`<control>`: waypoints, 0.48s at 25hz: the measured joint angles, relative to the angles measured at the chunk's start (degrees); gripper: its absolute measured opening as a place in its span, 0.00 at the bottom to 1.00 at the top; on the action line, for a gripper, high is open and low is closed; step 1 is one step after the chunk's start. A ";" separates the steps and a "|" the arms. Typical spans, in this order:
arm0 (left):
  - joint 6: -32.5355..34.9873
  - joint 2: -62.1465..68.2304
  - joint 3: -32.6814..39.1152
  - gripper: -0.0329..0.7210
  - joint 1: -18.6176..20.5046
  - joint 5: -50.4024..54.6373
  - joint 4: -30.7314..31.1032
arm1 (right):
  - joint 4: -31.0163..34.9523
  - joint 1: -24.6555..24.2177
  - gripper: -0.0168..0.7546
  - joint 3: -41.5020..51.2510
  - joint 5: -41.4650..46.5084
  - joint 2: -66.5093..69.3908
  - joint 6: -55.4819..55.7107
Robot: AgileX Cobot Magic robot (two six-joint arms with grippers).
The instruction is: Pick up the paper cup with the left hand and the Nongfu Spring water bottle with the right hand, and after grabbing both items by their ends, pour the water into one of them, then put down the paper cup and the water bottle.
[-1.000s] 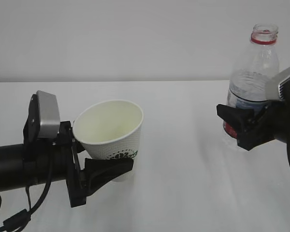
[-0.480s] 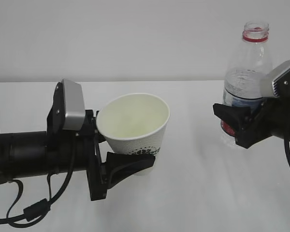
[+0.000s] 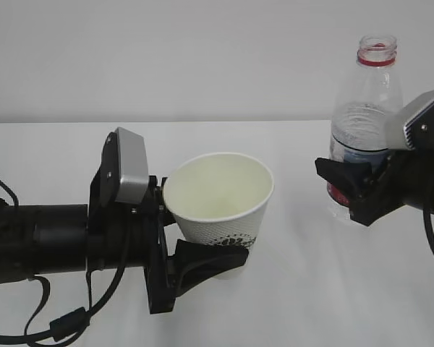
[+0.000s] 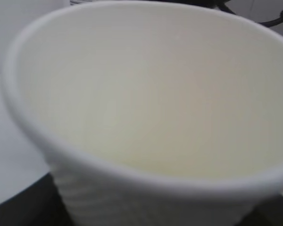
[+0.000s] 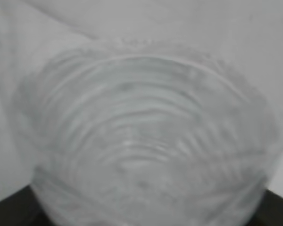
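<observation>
The table (image 3: 289, 303) is white and bare around both arms. The left hand (image 3: 202, 246) has its jaws spread wide around the base of the cup (image 3: 220, 195), holding it tilted above the table left of centre; the right hand (image 3: 354, 189) grips the bottle (image 3: 365, 108) low down, upright and uncapped, at the right, well apart from the cup

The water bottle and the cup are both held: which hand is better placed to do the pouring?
Right. The right hand holds the uncapped water bottle upright; the left hand holds the paper cup, mouth open.
</observation>
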 joint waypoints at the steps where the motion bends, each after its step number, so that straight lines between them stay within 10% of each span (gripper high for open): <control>1: 0.00 0.00 0.00 0.76 -0.52 0.09 0.00 | 0.00 0.83 0.69 -0.29 0.14 0.00 -0.23; 12: -0.21 0.00 0.00 0.76 -2.26 0.09 0.14 | -3.79 5.06 0.69 -5.05 3.94 0.00 -2.64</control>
